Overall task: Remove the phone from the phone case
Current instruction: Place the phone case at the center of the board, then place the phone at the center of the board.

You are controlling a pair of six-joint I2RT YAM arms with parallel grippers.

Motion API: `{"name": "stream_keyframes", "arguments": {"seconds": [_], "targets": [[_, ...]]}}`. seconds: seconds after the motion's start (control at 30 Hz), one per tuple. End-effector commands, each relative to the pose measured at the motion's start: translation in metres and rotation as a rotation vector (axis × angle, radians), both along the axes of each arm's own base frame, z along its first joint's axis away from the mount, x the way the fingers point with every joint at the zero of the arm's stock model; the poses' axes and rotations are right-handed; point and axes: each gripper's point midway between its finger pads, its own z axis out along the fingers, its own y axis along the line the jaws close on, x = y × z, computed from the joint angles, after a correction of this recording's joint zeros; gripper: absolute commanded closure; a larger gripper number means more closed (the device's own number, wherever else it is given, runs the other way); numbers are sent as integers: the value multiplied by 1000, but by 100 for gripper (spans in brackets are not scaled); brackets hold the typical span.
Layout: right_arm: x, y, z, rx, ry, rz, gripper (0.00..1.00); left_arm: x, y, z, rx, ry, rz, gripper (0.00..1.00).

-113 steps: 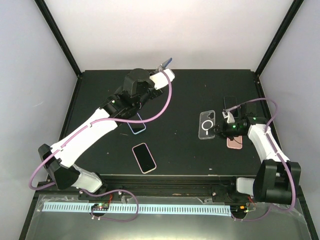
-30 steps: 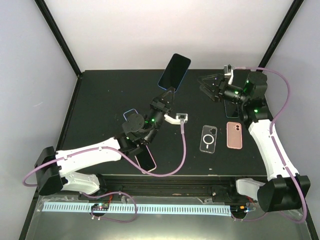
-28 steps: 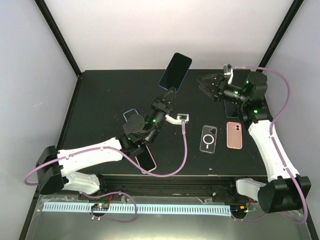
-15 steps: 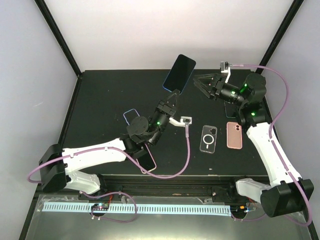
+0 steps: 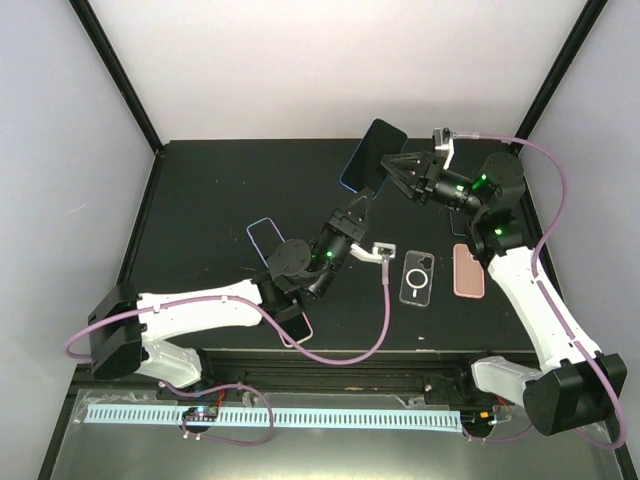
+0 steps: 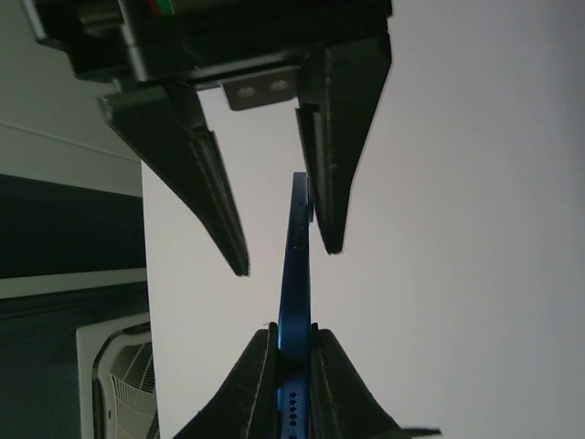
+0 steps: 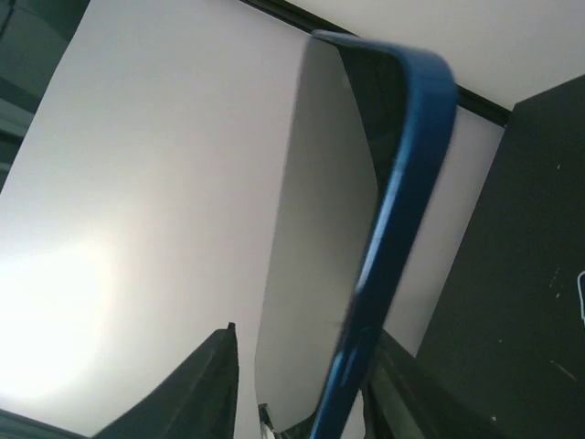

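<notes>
L gripper [image 5: 357,201] clamped on bottom end of phone [image 5: 373,155], held up off black table [image 5: 200,200] toward its 1 o'clock. Phone: slim slab, glossy dark glass face, rounded corners, in smooth blue case [image 6: 294,274] w/ speaker holes at base. R gripper [image 5: 393,172] at phone's 3 o'clock, jaws parted astride right long side, one finger [image 6: 329,165] just beside case edge.

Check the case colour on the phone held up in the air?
Blue case, best seen in the right wrist view along its edge.
</notes>
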Motion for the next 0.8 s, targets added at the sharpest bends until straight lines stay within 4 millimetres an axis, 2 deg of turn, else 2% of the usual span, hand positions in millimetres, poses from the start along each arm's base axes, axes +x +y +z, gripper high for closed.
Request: {"name": "stream_keyframes", "arguments": {"seconds": [0.0,0.13,0.2,0.27,0.37,0.43,0.5,0.7,0.77], "targets": [[-9,0,6,36,-6,8,67,-8,0,41,-110,-55,-13,98],[-10,0,3,33,6,9,83,-8,-3,41,-110,-40,-15,98],[-11,0,4,30,0,11,88,-9,-4,39,-105,-37,-15,98],[-13,0,4,25,-8,13,92,-9,-3,36,-100,-33,-13,94],[-14,-1,6,14,-28,16,99,-11,0,29,-79,-25,-11,76],[-15,-2,10,4,-59,12,99,-13,5,23,-65,-19,-12,58],[-18,-3,16,-7,-100,11,99,-14,9,17,-52,-12,-10,44],[-27,-4,33,-37,-234,33,99,-14,23,-5,-50,43,3,25],[-34,-2,38,-54,-291,60,99,-12,35,-1,-82,72,18,22]]}}
